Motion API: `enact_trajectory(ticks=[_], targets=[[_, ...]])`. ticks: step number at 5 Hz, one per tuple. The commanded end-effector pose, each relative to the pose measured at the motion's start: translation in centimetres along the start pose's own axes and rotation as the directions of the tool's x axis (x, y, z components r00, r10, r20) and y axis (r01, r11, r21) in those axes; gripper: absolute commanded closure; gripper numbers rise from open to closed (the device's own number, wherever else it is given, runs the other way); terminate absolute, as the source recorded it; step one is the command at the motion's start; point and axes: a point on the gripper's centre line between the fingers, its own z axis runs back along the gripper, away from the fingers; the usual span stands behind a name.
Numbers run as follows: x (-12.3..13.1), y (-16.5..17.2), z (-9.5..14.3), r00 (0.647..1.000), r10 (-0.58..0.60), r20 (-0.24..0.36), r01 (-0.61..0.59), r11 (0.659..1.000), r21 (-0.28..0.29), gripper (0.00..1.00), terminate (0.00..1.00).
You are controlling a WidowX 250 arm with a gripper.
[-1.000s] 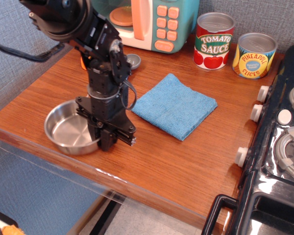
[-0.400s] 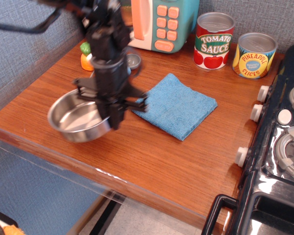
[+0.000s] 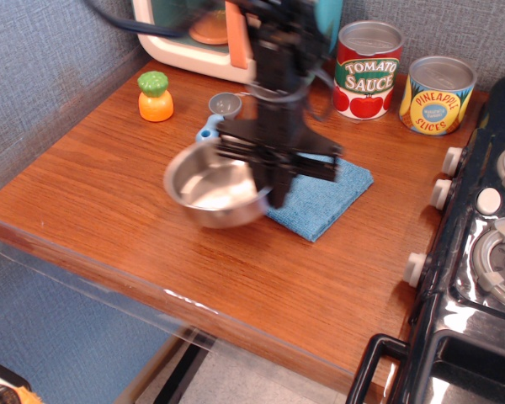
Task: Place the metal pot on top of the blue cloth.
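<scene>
The metal pot (image 3: 212, 187) is a shallow shiny steel pan, lifted off the table and blurred by motion. My gripper (image 3: 273, 189) is shut on the pot's right rim and holds it in the air over the left part of the blue cloth (image 3: 337, 192). The cloth is a folded light-blue towel lying flat on the wooden table. The arm and the pot hide its left half.
A toy microwave (image 3: 194, 34) stands at the back. A tomato sauce can (image 3: 368, 71) and a pineapple can (image 3: 438, 95) stand at the back right. An orange toy with a green top (image 3: 155, 97) and a small grey scoop (image 3: 225, 106) sit at the left back. A black stove (image 3: 480, 252) fills the right edge.
My gripper has lifted the pot off the table's front left and carried it right, toward and partly over the blue cloth. The arm has swung right, uncovering the orange toy and the scoop.
</scene>
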Motion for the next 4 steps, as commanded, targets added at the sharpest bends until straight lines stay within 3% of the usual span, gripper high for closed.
enact_trajectory(ticks=[1,2,4], targets=[[3.0,-4.2,2.1,0.992,-0.044,0.120,0.039,0.998,0.044,1.00,0.00],[3.6,-4.8,2.8,0.988,-0.042,0.147,0.036,0.998,0.046,1.00,0.00],[4.1,-3.9,1.3,0.992,-0.034,0.121,0.022,0.995,0.102,1.00,0.00]])
